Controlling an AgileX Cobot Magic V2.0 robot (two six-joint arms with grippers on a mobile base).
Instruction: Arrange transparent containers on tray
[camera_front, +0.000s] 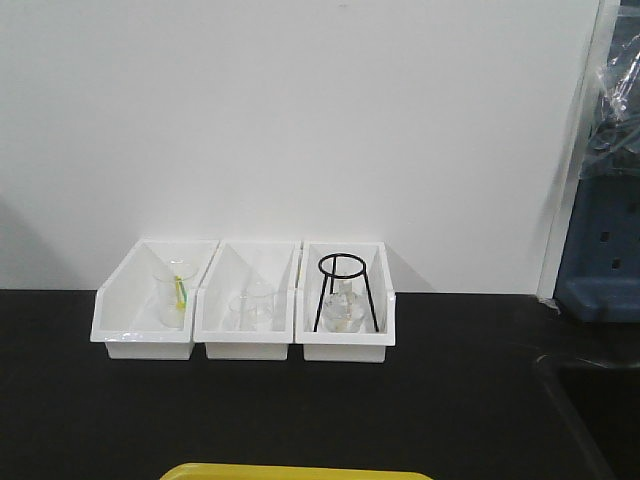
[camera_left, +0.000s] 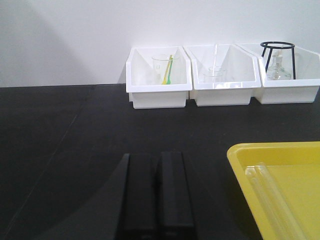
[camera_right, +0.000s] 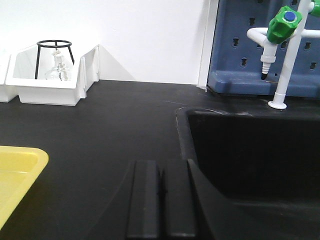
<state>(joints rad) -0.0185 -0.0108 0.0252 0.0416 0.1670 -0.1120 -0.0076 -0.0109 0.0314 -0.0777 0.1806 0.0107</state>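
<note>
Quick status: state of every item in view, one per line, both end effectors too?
left end effector: shut, holding nothing
right end effector: shut, holding nothing
tray: flat on the bench, test tubes in it
test tubes: lying flat, side by side
left bin beaker: upright, yellow-green stick inside
middle bin beaker: upright
tripod stand: upright over a flask

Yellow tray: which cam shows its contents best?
Left wrist. It looks into the yellow tray and shows clear test tubes lying inside. Exterior front catches only the tray's far rim; right wrist only one bare corner.
</note>
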